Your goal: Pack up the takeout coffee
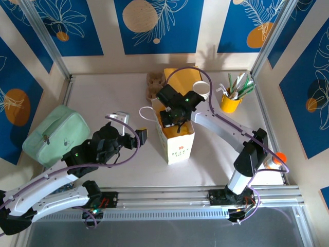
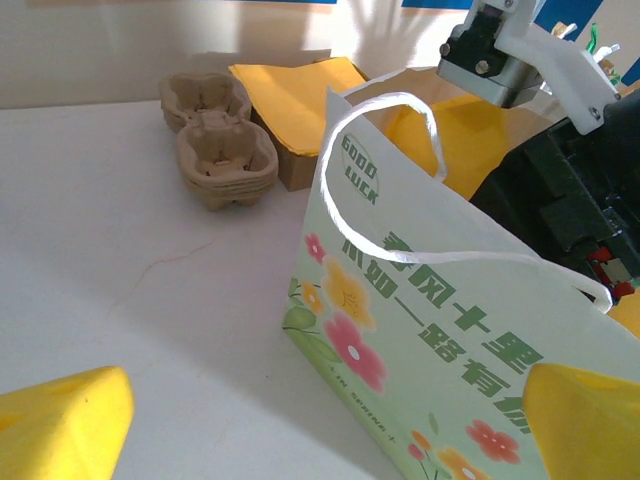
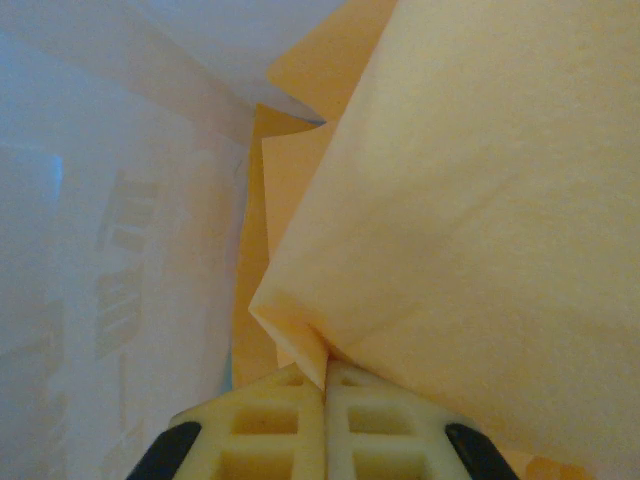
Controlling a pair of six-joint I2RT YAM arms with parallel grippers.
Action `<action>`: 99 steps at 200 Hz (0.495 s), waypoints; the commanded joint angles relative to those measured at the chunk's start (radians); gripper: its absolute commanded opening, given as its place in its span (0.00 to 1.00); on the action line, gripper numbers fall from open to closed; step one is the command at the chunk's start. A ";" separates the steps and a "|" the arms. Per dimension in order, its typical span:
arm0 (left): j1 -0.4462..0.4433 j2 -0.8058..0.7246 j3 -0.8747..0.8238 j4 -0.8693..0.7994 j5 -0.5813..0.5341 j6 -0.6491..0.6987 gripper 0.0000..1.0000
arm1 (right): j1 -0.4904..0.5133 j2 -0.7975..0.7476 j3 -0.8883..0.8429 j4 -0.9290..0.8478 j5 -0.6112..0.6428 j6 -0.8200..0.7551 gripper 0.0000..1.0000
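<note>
A paper bag (image 1: 181, 147) printed with flowers and green lettering stands upright mid-table, its mouth open. My right gripper (image 1: 174, 119) reaches down into that mouth. Inside the bag, my right gripper (image 3: 326, 372) is shut, pinching a corner of a yellow paper sheet (image 3: 460, 200), with the bag's pale inner wall (image 3: 110, 230) to its left. My left gripper (image 1: 140, 137) hovers just left of the bag. It (image 2: 325, 430) is open, its yellow pads (image 2: 62, 425) wide apart, facing the bag's printed side (image 2: 440, 340). The takeout coffee is behind the bag, to the right.
A mint-green pouch (image 1: 55, 134) lies at the left. Behind the bag sit cardboard cup carriers (image 2: 220, 150) and a stack of yellow paper (image 2: 300, 90). The white-rimmed coffee cup (image 1: 201, 89) and a yellow holder with utensils (image 1: 230, 101) stand at the back right.
</note>
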 commanded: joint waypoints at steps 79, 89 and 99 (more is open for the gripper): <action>0.008 -0.008 0.034 0.002 -0.026 0.031 0.99 | -0.021 -0.048 0.253 -0.107 -0.002 -0.070 0.39; 0.008 -0.005 0.042 -0.002 -0.041 0.043 0.99 | -0.029 -0.068 0.266 -0.101 -0.024 -0.082 0.39; 0.008 -0.001 0.054 -0.006 -0.052 0.057 0.99 | -0.033 -0.090 0.270 -0.087 -0.026 -0.089 0.40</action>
